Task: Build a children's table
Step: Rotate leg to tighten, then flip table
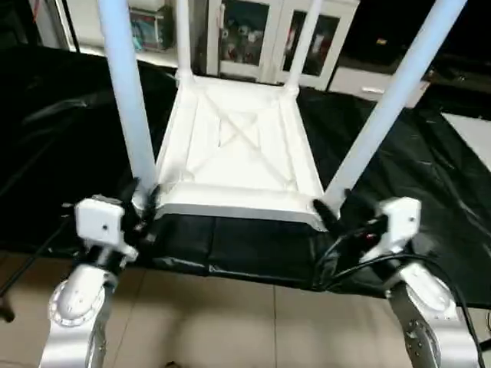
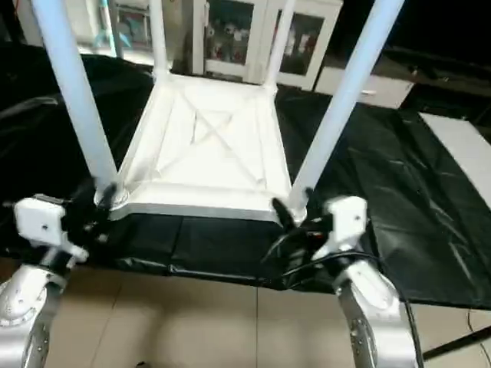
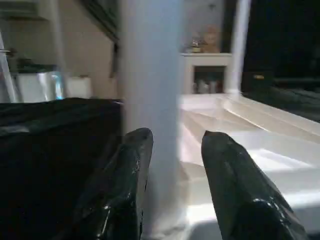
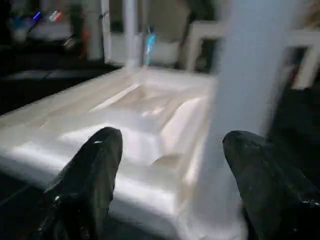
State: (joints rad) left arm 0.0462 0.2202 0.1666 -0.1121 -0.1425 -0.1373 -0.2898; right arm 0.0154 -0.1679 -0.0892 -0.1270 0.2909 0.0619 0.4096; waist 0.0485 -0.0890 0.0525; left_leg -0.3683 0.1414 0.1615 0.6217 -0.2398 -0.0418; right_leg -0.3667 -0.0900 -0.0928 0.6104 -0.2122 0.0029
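Observation:
The children's table lies upside down on the black sheet. Its white tabletop (image 1: 238, 138) shows the X-ribbed underside, and all four white legs stand up from the corner sockets. My left gripper (image 1: 144, 201) is at the foot of the near-left leg (image 1: 126, 84). In the left wrist view that leg (image 3: 150, 100) rises between my open fingers (image 3: 130, 165), touching one and clear of the other. My right gripper (image 1: 328, 211) sits at the near-right corner. Its fingers (image 4: 95, 165) are spread wide on either side of the near-right leg (image 4: 250, 75), not clamped on it.
A black sheet (image 1: 61, 138) covers the work surface, and its front edge hangs just behind my wrists. Tiled floor (image 1: 230, 322) lies below. A white glass-door cabinet (image 1: 253, 38) stands behind the table. A white panel (image 1: 472, 130) lies at the far right. Black cables (image 1: 345, 261) loop off my right wrist.

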